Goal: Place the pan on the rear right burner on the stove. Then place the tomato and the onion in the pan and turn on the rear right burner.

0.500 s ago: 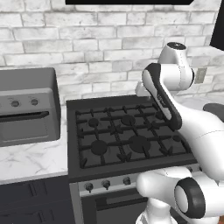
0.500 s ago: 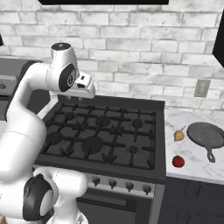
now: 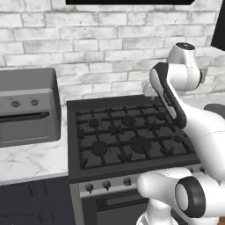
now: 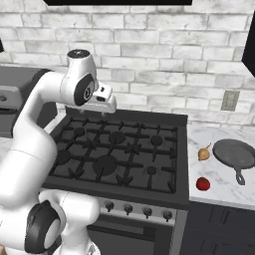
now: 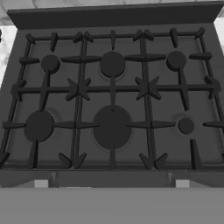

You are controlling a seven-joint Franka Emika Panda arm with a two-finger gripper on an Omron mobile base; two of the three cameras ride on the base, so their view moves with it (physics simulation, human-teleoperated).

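Gripper [image 4: 103, 112] is hanging above the front middle of the stove [image 4: 124, 152], carrying nothing; you cannot tell from these views how wide its jaws are standing. You are looking at the opening step, fetching the pan [image 4: 234, 154], which is lying on the counter [image 4: 219, 189] to the right of the stove with its thin handle pointing toward the front edge. The onion [image 4: 204, 153] is sitting just beside the pan's left rim, and the tomato [image 4: 202, 184] is resting nearer the front. Approaching from above the handle is likely keeping the fingers away from the onion. The rear right burner [image 4: 156, 140] is standing bare, awaiting the pan.
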